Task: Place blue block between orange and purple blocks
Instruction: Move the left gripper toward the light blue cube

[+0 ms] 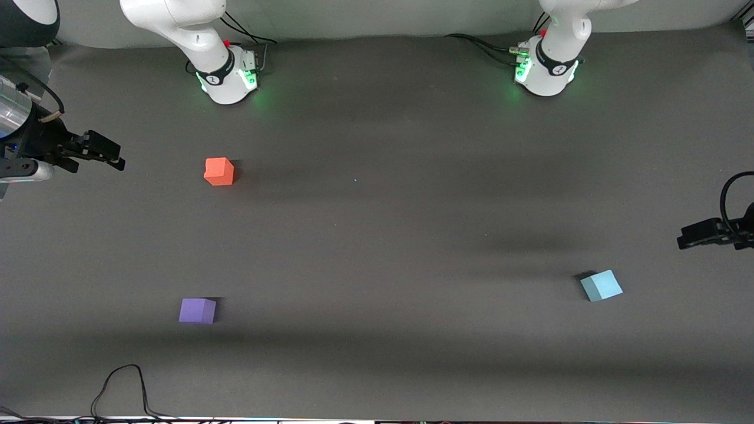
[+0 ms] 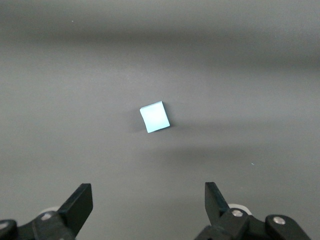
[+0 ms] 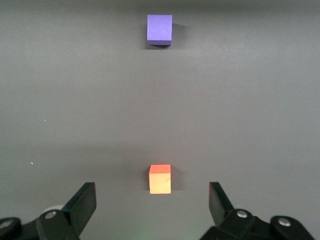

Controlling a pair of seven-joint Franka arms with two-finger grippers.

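Observation:
The light blue block (image 1: 601,285) lies on the grey table toward the left arm's end; it also shows in the left wrist view (image 2: 154,117). The orange block (image 1: 219,171) and the purple block (image 1: 197,310) lie toward the right arm's end, the purple one nearer the front camera. Both show in the right wrist view, orange (image 3: 160,179) and purple (image 3: 159,29). My left gripper (image 1: 686,238) (image 2: 148,200) is open and empty, up over the table beside the blue block. My right gripper (image 1: 103,154) (image 3: 152,202) is open and empty, over the table beside the orange block.
The two arm bases (image 1: 227,76) (image 1: 545,70) stand along the table's edge farthest from the front camera. A black cable (image 1: 123,383) loops on the table's front edge near the purple block. A wide stretch of bare mat (image 1: 383,235) separates the blue block from the other two.

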